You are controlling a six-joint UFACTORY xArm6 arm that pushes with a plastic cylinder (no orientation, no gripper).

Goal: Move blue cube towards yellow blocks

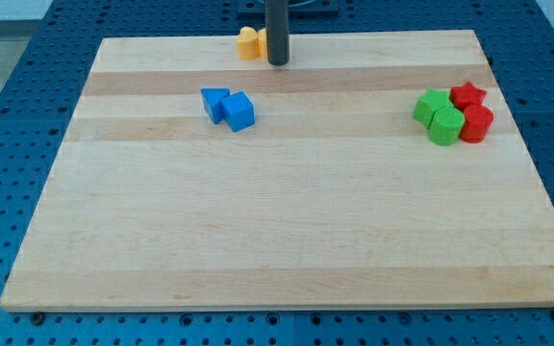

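The wooden board (287,240) is my landmark. Toward its top-left part sits the blue cube (239,111), touching a second blue block (215,102) on its left; wide bare wood lies below and to the right of them. At the board's top edge the yellow blocks (248,43) poke out just left of my rod (277,29), which stands upright. My tip (277,62) rests there, bare, pressing nothing, well apart from the cube. Near the board's right edge cluster two green blocks (437,115) and two red blocks (472,111).
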